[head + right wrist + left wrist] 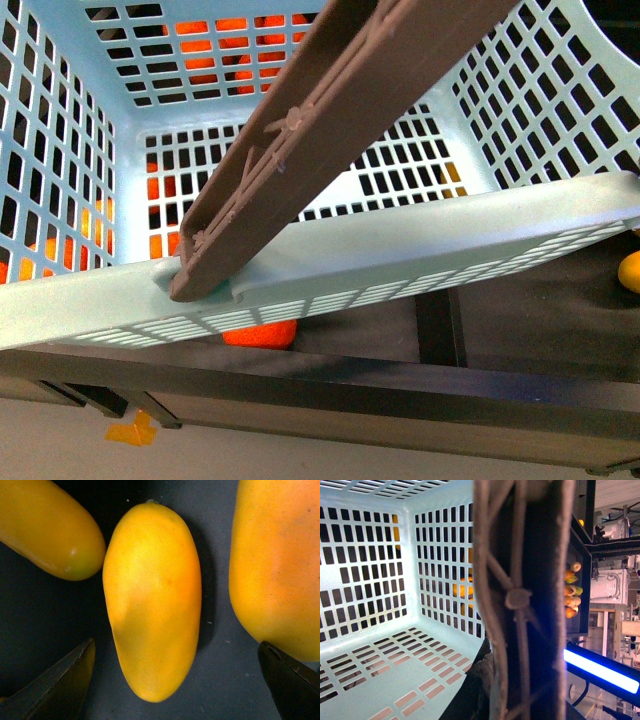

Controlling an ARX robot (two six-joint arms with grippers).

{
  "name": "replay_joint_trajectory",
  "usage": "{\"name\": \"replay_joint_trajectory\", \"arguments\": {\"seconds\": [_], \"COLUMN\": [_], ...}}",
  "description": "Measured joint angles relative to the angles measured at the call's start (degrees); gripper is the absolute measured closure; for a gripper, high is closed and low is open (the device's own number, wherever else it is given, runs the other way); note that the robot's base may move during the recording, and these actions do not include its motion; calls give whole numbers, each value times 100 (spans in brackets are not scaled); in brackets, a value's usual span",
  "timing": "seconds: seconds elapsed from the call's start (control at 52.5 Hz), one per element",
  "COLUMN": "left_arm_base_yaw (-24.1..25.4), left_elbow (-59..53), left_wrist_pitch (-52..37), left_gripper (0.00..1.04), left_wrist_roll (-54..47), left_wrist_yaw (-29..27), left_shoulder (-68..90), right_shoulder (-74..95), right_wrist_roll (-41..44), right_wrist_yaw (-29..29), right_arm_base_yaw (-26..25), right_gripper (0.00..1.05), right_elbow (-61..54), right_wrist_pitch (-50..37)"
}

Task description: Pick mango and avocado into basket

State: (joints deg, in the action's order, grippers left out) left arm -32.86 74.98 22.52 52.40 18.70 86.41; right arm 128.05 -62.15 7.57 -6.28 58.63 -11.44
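Note:
The light teal basket [420, 245] fills the front view, tilted, with one brown handle [340, 120] crossing it diagonally. In the left wrist view that handle [520, 600] stands very close and my left gripper [506, 695] is shut on it, mostly hidden behind it. No fruit shows on the slotted floor [380, 665]. In the right wrist view a yellow-orange mango [152, 600] lies on a dark surface, its rounded end between the spread fingertips [65, 680] of my open right gripper [175, 685], which touches nothing. The avocado is out of view.
Two more mangoes lie beside the middle one, one on one side [47, 525] and a larger one on the other [277, 565]. Orange fruits [215, 45] show through the basket lattice. A yellow fruit [630, 272] sits at the right, on the dark shelf [400, 385].

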Motion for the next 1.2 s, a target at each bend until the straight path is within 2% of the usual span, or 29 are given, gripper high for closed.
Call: {"name": "replay_joint_trajectory", "arguments": {"seconds": [0.438,0.819,0.99,1.048,1.2], "left_arm_base_yaw": [0,2,2,0,2], "left_elbow": [0,0,0,0,0], "left_wrist_pitch": [0,0,0,0,0], "left_gripper": [100,100,100,100,100], "left_wrist_roll": [0,0,0,0,0], "left_wrist_yaw": [-2,-2,-2,-2,-4], "left_shoulder": [0,0,0,0,0], "right_shoulder": [831,1110,1174,1172,1047], "right_wrist_roll": [63,195,195,195,199], "right_wrist_yaw": [109,120,59,31,-111], "right_arm_base_yaw": [-11,4,4,4,-35], "right_gripper": [9,9,38,45,47], "right_elbow": [1161,1537,1541,1504,1292], "right_wrist_pitch": [629,833,807,730,544]}}
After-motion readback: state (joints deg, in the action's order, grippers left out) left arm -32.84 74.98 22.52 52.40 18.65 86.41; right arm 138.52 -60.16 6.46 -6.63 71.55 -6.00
